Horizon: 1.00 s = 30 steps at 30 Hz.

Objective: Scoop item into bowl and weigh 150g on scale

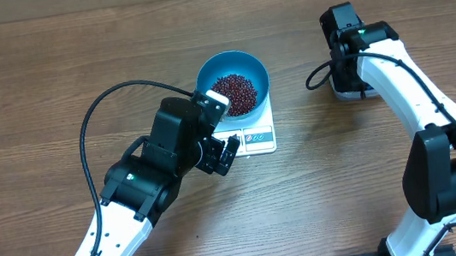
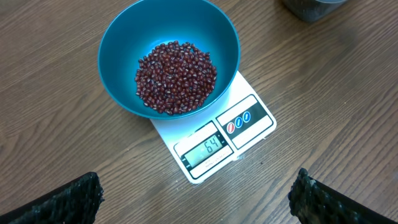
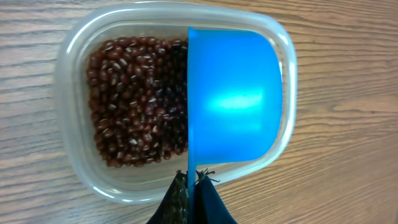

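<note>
Beans (image 3: 134,102) in tub (image 3: 68,143) beneath scoop (image 3: 233,99) clamped by right gripper (image 3: 191,186), seemingly hidden overhead; left gripper (image 2: 199,199) agape.

Table (image 2: 50,93): wood-grain, matt. Bowl (image 2: 124,43): smooth blue plastic, slight sheen. Scale (image 2: 168,134): white plastic, smooth, satin. Tub (image 3: 71,93): clear plastic, translucent walls. Scoop (image 3: 233,99): glossy blue plastic. Beans (image 2: 176,78): maroon, smooth-skinned, faintly shiny.

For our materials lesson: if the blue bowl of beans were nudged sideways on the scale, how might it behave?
The bowl looks smooth and overhangs the small scale, so it would probably slide, maybe tip. Its loose beans would likely shift and roll inside.
</note>
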{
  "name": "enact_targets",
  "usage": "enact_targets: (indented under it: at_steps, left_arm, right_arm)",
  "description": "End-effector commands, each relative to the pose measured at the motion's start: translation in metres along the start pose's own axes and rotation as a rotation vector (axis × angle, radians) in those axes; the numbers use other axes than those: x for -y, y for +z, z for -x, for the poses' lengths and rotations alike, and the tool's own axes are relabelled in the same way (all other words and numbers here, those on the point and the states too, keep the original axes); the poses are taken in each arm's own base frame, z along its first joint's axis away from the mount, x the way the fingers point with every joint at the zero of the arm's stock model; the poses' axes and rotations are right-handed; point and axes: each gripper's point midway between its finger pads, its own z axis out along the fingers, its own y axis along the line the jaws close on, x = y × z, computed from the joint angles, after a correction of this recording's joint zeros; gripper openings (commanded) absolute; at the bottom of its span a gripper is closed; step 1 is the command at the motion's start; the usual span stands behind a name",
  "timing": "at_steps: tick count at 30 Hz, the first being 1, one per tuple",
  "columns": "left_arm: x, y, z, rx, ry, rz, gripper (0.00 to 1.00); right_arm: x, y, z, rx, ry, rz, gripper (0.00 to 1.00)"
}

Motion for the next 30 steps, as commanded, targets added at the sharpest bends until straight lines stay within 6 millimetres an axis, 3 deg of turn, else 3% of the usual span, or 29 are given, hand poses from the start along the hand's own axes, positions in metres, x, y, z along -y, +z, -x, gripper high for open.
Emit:
enact_targets:
  at_steps: [1,14,30]
  left_arm:
    - [-0.001,-0.005,0.004,0.02,0.008,0.003,0.99]
    - [-0.001,-0.005,0.004,0.02,0.008,0.003,1.0]
    - [-0.001,-0.004,0.004,0.019,0.008,0.002,0.99]
  right_arm:
    - [-0.007,0.003,-0.002,-0.01,-0.014,0.043,0.04]
    - [-0.013,0.004,0.0,-0.004,-0.01,0.076,0.04]
    - [-0.043,0.0,0.005,0.013,-0.019,0.274,0.04]
